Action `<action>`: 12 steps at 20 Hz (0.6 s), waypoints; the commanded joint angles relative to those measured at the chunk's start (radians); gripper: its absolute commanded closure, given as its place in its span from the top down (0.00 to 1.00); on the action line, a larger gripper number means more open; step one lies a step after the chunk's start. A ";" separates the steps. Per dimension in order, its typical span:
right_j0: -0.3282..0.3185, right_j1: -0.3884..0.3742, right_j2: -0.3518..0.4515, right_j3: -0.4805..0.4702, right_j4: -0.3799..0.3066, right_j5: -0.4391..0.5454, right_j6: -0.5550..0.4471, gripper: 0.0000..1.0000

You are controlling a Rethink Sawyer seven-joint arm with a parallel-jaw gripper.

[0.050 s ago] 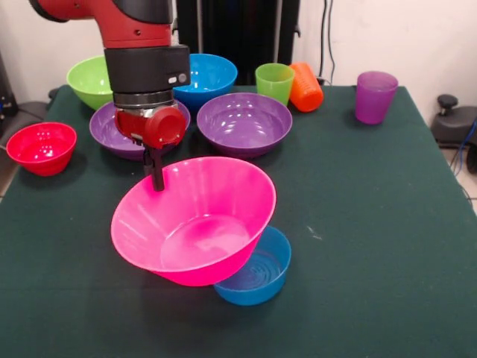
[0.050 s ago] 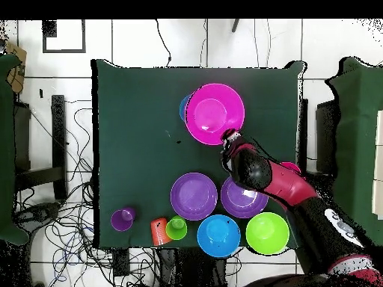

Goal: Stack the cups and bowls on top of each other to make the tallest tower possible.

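Your gripper (image 1: 156, 175) is clamped on the far rim of the big pink bowl (image 1: 201, 224), one black finger showing inside the wall at centre-left of the front view, and the bowl hangs tilted, mouth turned toward the camera. Its lower edge rests on or just over the small blue bowl (image 1: 257, 272) at bottom centre; I can't tell whether the two touch. In the overhead view the pink bowl (image 2: 215, 113) sits at upper centre and nearly hides the blue one, only a sliver peeking out at its left.

To do this step well, level the pink bowl before you let go: a rim pinch on a wide flared bowl will let it swing, so move slowly and keep the wrist steady. My judgement is that a wide bowl on a narrow one makes a shaky base, so centre it squarely over the blue bowl or it will likely tip off.

The rest waits in the upper part of the front view:
- two purple bowls (image 1: 242, 123)
- a lime green bowl (image 1: 89, 78) and a second blue bowl (image 1: 209, 74)
- a red bowl (image 1: 41, 148) at left
- green cup (image 1: 274, 80), orange cup (image 1: 305, 86) lying tipped over, purple cup (image 1: 375, 95)

Keep clear of the near purple bowl beside the arm on the tabletop (image 1: 373, 224).
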 commanded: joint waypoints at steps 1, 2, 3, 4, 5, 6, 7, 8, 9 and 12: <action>0.073 0.019 0.037 0.066 -0.026 -0.001 0.094 0.00; 0.081 0.017 0.037 0.070 -0.017 0.000 0.103 0.00; 0.087 0.016 0.036 0.072 -0.012 -0.002 0.109 0.00; 0.102 0.009 0.029 0.079 -0.003 -0.006 0.123 0.00; 0.108 0.006 0.027 0.081 0.002 -0.005 0.129 0.00; 0.115 -0.002 0.026 0.083 0.011 0.000 0.136 0.00; 0.118 -0.003 0.026 0.084 0.015 0.001 0.140 0.00; 0.123 -0.005 0.027 0.085 0.022 0.003 0.146 0.00; 0.128 -0.009 0.026 0.086 0.026 0.006 0.149 0.00; 0.145 -0.029 0.021 0.100 0.048 0.017 0.166 0.00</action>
